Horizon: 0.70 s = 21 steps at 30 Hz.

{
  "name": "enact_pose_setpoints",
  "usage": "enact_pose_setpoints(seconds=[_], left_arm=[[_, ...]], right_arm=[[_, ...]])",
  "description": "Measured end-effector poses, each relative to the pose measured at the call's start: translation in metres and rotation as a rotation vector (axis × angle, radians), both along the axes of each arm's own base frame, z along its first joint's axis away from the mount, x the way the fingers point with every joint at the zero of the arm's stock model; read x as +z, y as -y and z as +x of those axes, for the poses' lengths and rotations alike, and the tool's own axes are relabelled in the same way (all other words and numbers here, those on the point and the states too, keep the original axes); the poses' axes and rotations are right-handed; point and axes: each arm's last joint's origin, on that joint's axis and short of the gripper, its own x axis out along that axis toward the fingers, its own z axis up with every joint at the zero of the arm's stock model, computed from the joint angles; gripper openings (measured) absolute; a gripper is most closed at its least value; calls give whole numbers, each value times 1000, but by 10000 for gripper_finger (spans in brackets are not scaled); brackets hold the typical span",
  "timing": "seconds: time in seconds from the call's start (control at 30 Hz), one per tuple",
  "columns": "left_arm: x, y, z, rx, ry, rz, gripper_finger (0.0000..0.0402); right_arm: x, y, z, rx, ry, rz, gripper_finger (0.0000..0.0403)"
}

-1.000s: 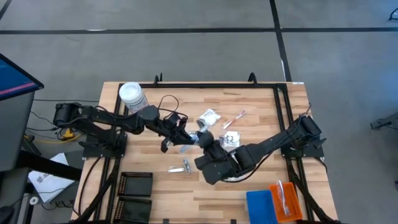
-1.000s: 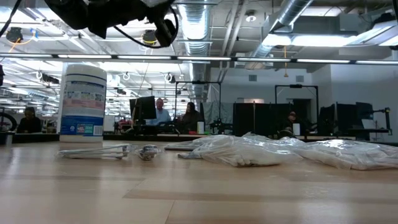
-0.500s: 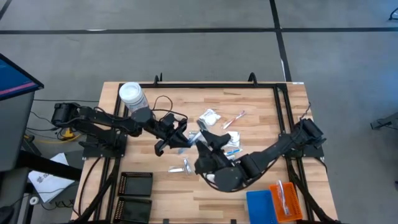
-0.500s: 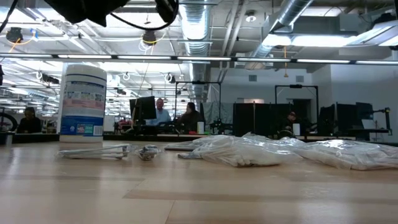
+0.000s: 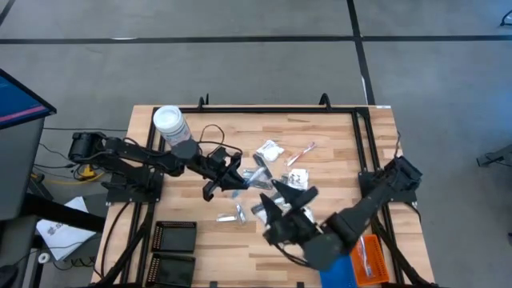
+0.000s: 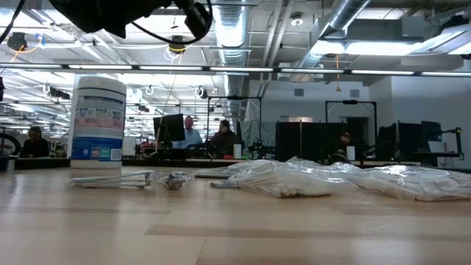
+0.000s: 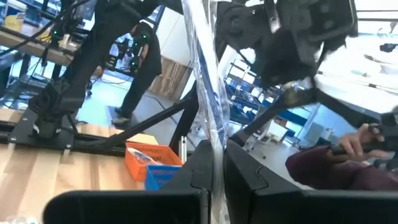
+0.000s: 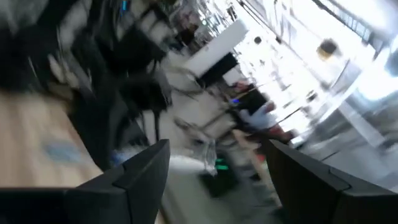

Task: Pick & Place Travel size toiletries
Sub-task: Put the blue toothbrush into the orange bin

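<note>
A wooden tabletop (image 5: 328, 136) is seen from above with two dark robot arms meeting over its middle. The left gripper (image 5: 238, 178) is pressed together on a clear-wrapped blue toothbrush (image 7: 208, 106), held up off the wood; the left wrist view shows the wrapper standing tall between its two dark fingers (image 7: 245, 180). Just ahead of that gripper lie the other travel toiletries — white sachets (image 5: 270, 150), a pink toothbrush (image 5: 302, 152) and more wrapped pieces (image 5: 297, 178) — and below it, two small silvery pieces (image 5: 234, 214) rest on the wood. The right gripper (image 5: 286, 200) hangs just beside the left one with its fingers spread and nothing between them; its arm covers part of a blue tray (image 5: 340, 268) and an orange tray (image 5: 370, 258) behind it. The risk, as I judge it, is that the thin wrapper is pinched only at its lower end, so the toothbrush could swing or slide out during any carry, and the two grippers are close enough to knock each other or scatter the pile. The overhead view alone shows both arms and the trays together; the table-level view shows only a white-lidded jar (image 6: 98, 121), the crinkled pile (image 6: 287, 179) and people seated far behind, with just the left arm's underside at the top; the right wrist view is too smeared to tell anything.
</note>
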Motion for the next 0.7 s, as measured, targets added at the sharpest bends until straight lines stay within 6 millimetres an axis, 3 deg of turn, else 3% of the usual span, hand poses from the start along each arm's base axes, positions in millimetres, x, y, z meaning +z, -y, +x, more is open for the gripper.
enact_pose_setpoints(seconds=[0.07,0.17,0.23,0.33,0.47,0.7], left_arm=[[0,0,0,2,4,14,7],[0,0,0,13,20,31,7],[0,1,0,22,24,33,7],[2,5,0,25,44,35,7],[6,10,-1,16,108,73,7],[9,24,-3,76,196,184,7]], right_arm=[[14,-6,-18,75,137,128,260],[29,1,-45,241,295,370,260],[26,13,-58,305,323,550,260],[11,40,-68,218,361,711,260],[-8,61,-66,130,408,776,260],[-26,52,-37,286,267,740,260]])
